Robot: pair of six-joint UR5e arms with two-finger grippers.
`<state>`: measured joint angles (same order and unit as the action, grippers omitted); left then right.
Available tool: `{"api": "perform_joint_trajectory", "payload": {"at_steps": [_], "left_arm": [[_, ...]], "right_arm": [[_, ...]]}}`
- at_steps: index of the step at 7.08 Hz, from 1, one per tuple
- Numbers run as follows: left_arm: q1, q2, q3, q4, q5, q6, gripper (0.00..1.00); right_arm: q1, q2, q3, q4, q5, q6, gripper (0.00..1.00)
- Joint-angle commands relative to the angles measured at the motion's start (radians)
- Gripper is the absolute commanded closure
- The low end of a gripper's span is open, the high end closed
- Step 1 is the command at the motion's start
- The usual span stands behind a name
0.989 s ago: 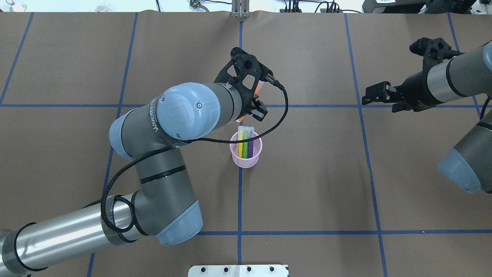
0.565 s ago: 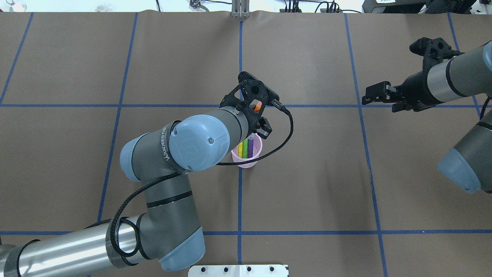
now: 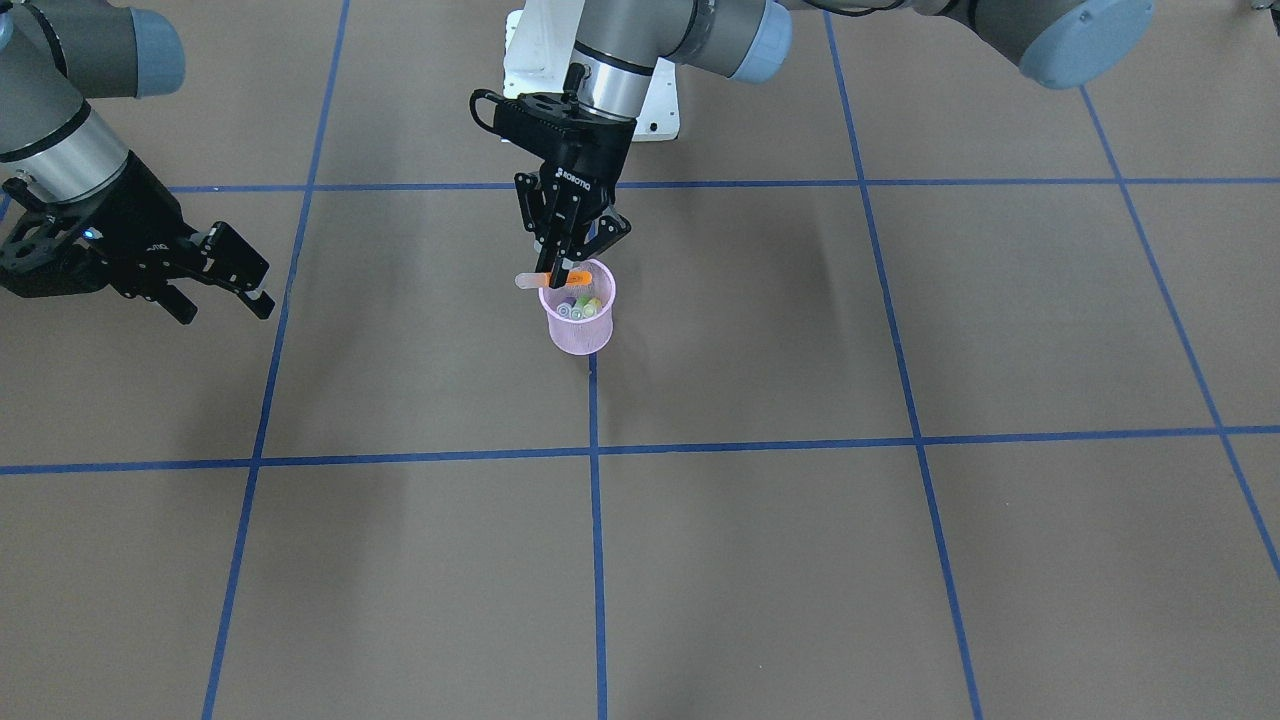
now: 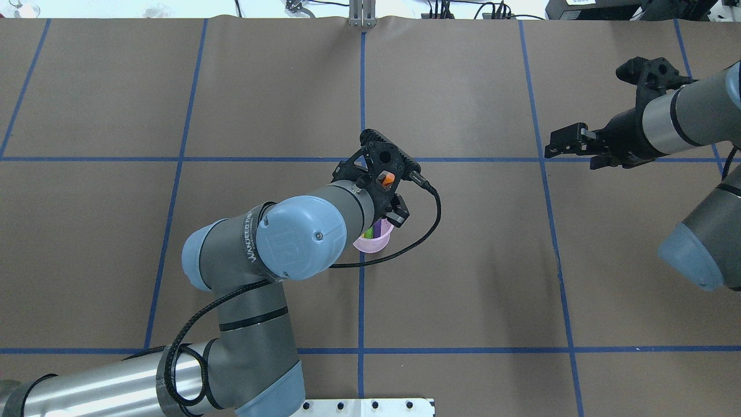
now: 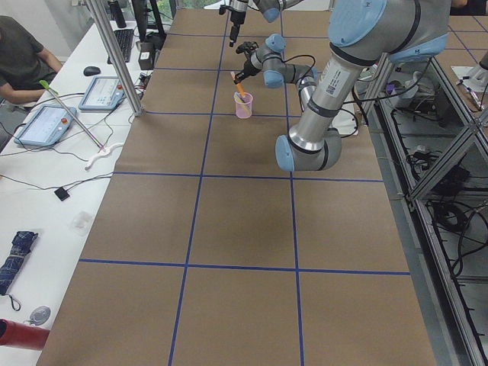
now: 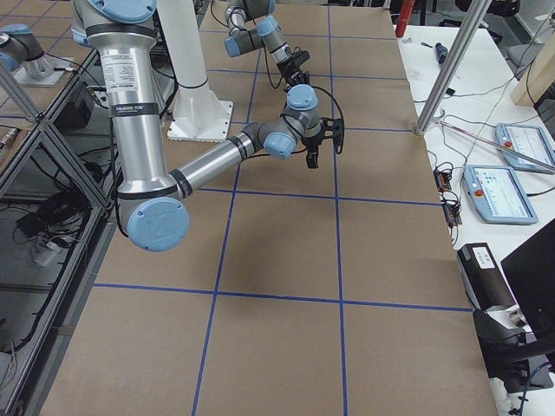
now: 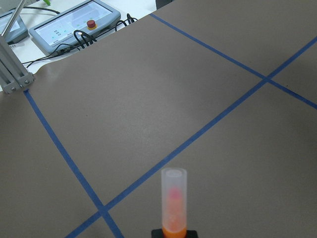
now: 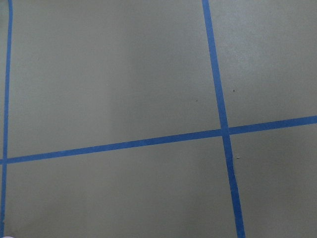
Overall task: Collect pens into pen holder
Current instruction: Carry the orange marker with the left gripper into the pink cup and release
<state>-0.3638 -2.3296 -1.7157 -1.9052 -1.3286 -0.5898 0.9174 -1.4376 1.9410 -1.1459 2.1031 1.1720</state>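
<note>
Holder [image 3: 580, 335] — pink plastic (tbl [image 3: 800, 560] matt)

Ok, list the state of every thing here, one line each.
Left gripper: shut on the orange pen, over the holder.
Right gripper: open, empty, off to the side.
Orange pen: gripped, tilted, at the holder's mouth, not released.
Green pen: standing in the holder.
Purple pen: standing in the holder, beside the green one.
Holder: upright on the table.
</note>
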Motion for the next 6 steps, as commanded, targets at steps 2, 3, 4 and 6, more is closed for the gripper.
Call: {"api": "perform_joint_trajectory", "payload": {"at_steps": [2,3,4,6], "left_arm": [[0.028,0.006,0.001,0.0,-0.001,-0.027,0.9],[0.031,0.019,0.001,0.0,-0.001,-0.027,0.69],[0.032,0.021,0.002,0.0,-0.001,-0.027,0.52],[0.032,0.027,0.001,0.0,-0.001,-0.028,0.12]], "right_arm": [[0.0,0.0,-0.002,0.0,0.0,0.0,0.0],[0.0,-0.001,-0.004,0.0,-0.006,0.0,0.0],[0.0,0.0,-0.002,0.0,-0.006,0.0,0.0],[0.0,0.0,-0.002,0.0,-0.009,0.0,0.0]]}}
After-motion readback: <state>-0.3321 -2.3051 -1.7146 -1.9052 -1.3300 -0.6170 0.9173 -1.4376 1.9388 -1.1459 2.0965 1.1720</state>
